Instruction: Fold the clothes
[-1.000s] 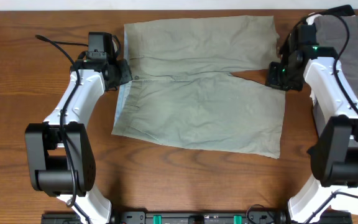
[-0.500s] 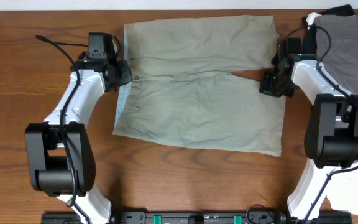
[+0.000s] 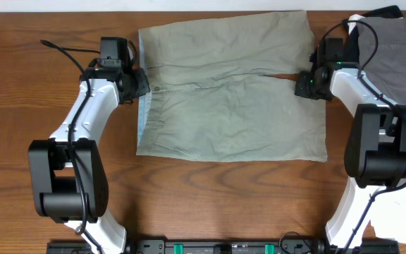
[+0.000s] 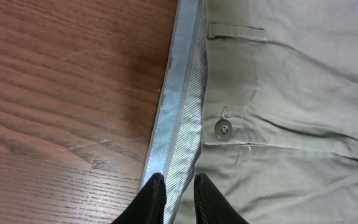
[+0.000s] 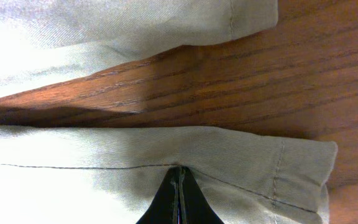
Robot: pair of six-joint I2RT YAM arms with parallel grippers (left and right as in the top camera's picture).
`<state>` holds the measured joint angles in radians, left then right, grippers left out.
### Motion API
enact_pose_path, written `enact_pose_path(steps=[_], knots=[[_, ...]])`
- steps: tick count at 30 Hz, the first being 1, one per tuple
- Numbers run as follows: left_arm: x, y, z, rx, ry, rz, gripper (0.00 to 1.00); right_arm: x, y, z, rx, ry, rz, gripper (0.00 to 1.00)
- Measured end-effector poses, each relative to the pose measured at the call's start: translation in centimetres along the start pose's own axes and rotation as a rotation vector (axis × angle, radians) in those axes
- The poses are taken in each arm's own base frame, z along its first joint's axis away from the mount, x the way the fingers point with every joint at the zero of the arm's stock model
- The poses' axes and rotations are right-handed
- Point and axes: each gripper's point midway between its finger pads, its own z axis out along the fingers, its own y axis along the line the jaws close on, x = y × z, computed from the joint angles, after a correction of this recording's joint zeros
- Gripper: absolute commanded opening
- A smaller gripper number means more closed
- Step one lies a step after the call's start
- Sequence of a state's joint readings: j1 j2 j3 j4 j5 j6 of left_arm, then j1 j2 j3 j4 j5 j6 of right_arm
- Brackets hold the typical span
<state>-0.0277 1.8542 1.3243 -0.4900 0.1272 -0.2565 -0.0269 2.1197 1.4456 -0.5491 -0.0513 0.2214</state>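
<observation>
The light khaki-olive cotton shorts [image 3: 228,106] lie flat on the brown wooden table [image 3: 210,212]; they look light and limp, best taken at the waistband and hems. At their waistband the left gripper [image 4: 178,186] hovers above the pale blue lining [image 4: 182,93] with slightly open, empty fingers, and at their leg end the right gripper [image 5: 180,177] has its fingers pressed together on one leg's inner edge. Beyond that leg end a heap of grey, black and white garments [image 3: 397,49] crowds the right arm.

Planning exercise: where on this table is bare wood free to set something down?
Free: brown wooden table left of the left arm, and the front strip below the khaki-olive cotton shorts. Crowded: right edge, with the grey fabric pile.
</observation>
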Motion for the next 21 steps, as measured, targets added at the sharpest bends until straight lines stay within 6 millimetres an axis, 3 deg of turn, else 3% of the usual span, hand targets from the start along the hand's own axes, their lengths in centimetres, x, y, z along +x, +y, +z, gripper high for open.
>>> enact_pose_path(steps=[5, 7, 10, 13, 17, 21], knots=[[-0.2, -0.1, 0.0, 0.003, -0.008, -0.001, 0.19, -2.6, 1.1, -2.1, -0.040, -0.072, -0.032, 0.01], [-0.6, -0.2, 0.0, 0.009, -0.026, -0.014, 0.10, -4.9, 1.9, -3.9, -0.063, -0.153, -0.047, 0.01], [-2.4, -1.3, -0.1, 0.065, -0.099, -0.028, 0.09, -8.6, 3.0, -6.6, -0.099, -0.298, -0.071, 0.01], [-4.7, -3.0, -0.6, 0.147, -0.188, -0.025, 0.09, -11.0, 3.7, -7.8, -0.124, -0.397, -0.084, 0.01], [-6.7, -5.1, -1.3, 0.216, -0.277, -0.003, 0.09, -12.9, 4.2, -7.6, -0.141, -0.481, -0.094, 0.01], [-7.8, -7.4, -1.3, 0.273, -0.342, 0.031, 0.09, -14.5, 4.4, -5.5, -0.156, -0.547, -0.100, 0.01]])
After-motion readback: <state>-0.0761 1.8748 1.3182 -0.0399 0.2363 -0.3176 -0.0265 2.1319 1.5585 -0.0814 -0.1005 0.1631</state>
